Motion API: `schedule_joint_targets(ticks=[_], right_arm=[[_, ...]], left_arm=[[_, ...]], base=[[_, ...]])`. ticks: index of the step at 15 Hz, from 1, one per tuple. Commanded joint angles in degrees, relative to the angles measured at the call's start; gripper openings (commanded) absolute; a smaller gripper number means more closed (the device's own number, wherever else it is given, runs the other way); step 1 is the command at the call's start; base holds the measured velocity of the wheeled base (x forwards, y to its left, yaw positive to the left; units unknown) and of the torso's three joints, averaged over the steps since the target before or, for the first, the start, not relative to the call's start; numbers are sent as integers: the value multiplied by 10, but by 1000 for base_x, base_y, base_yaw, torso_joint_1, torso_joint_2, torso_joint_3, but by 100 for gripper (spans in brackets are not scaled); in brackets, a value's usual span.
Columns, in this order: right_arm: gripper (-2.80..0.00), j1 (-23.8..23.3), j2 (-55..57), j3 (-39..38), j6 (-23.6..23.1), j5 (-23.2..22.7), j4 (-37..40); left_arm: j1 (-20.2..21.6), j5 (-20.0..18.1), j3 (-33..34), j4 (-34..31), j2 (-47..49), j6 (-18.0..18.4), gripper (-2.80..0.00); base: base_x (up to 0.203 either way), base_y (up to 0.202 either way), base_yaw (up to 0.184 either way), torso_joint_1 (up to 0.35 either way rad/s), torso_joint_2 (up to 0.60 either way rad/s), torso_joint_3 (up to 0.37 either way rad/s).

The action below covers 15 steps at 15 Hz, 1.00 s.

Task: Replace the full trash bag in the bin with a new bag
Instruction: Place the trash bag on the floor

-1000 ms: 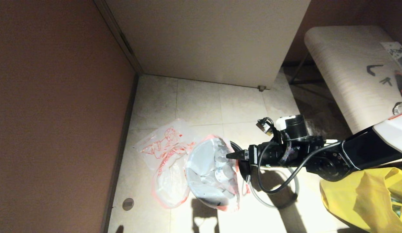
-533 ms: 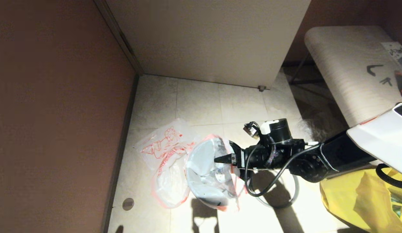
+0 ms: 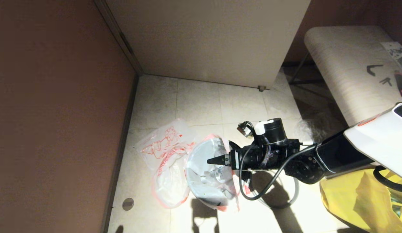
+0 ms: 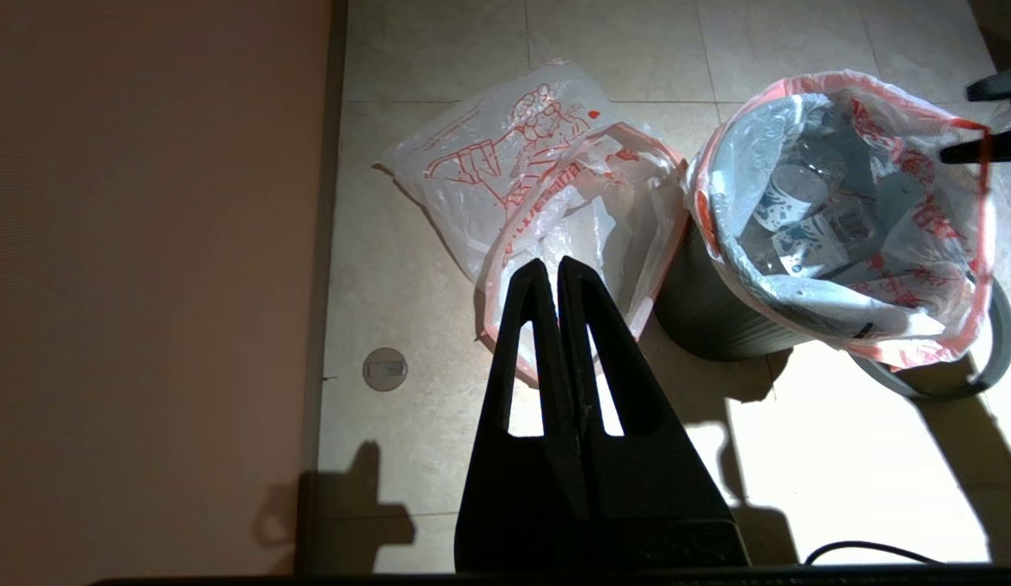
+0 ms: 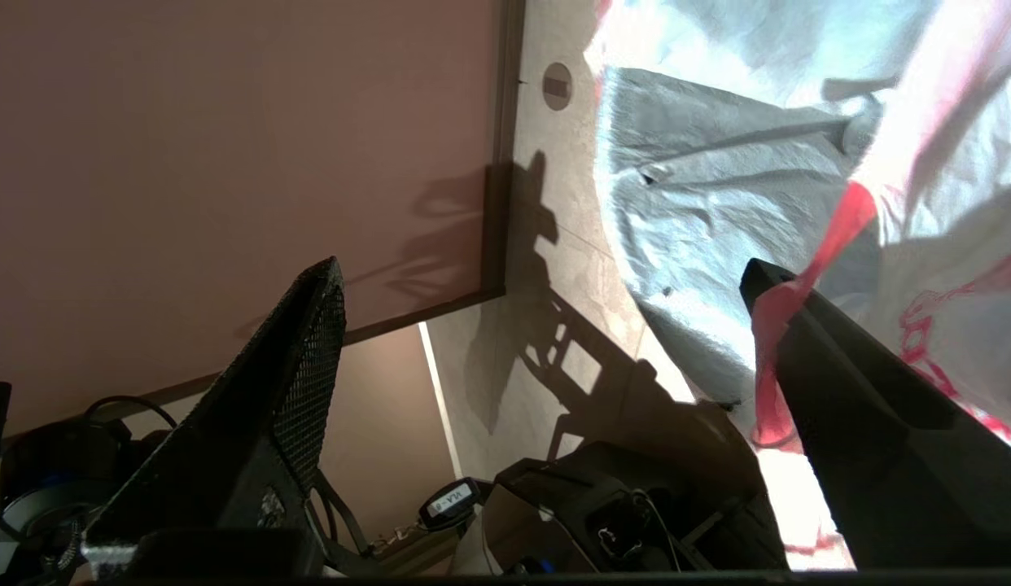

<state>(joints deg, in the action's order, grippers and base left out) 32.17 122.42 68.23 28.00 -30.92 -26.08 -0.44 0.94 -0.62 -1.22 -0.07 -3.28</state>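
1. A tiled floor (image 3: pixel 201 103) in a corner between a brown wall (image 3: pixel 58 113) and a pale cabinet (image 3: pixel 207 38). The bin (image 4: pixel 709 325) stands on the floor with the full trash bag (image 4: pixel 839 236) seated in it, the bag's red-edged mouth open and cups and bottles showing inside.

2. The new bag (image 4: pixel 538 187) lies limp and flat on the floor, just beside the bin on the wall side.

3. The right gripper (image 3: pixel 217 160) reaches in from the robot's right and sits over the bag's open mouth. Its fingers are spread wide apart and hold nothing; in the right wrist view one finger (image 5: pixel 864 423) is close against the red rim of the bag.

4. The left gripper (image 4: pixel 558 281) hangs above the floor near the new bag, its fingers pressed together and empty.

5. The step in hand appears to be taking hold of the full bag to lift it out. To do it well, the fingers should straddle the red rim or handle, close on a gathered fold, not a single thin layer, then pull straight up so the bin does not tip.

6. A yellow bag (image 3: pixel 359 197) sits at the robot's right, well apart.
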Motion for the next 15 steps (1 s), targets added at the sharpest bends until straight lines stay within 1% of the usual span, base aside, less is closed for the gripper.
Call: schedule_joint_targets(ticks=[1, 4, 7, 9, 10, 11, 15], right_arm=[[0, 6, 12, 11, 1, -2, -2], [0, 13, 45, 39, 1, -2, -2], [0, 11, 77, 73, 0, -1, -5], [0, 8, 79, 74, 1, -6, -19], [0, 9, 81, 74, 1, -18, -20], [-280, 12, 81, 74, 0, -20, -21], [-280, 11, 72, 70, 0, -20, -21]], left_arm=[[0, 0, 0, 0, 1, -1, -280], [0, 0, 0, 0, 1, -1, -280], [0, 0, 0, 0, 0, -1, -280], [0, 0, 0, 0, 1, -1, -280], [0, 0, 0, 0, 1, -1, -280], [0, 0, 0, 0, 1, -1, -280], [0, 0, 0, 0, 0, -1, -280]], base=[[0, 0, 0, 0, 0, 0], [0, 0, 0, 0, 0, 0], [0, 0, 0, 0, 0, 0], [0, 0, 0, 0, 0, 0], [0, 0, 0, 0, 0, 0], [0, 0, 0, 0, 0, 0], [0, 0, 0, 0, 0, 0]])
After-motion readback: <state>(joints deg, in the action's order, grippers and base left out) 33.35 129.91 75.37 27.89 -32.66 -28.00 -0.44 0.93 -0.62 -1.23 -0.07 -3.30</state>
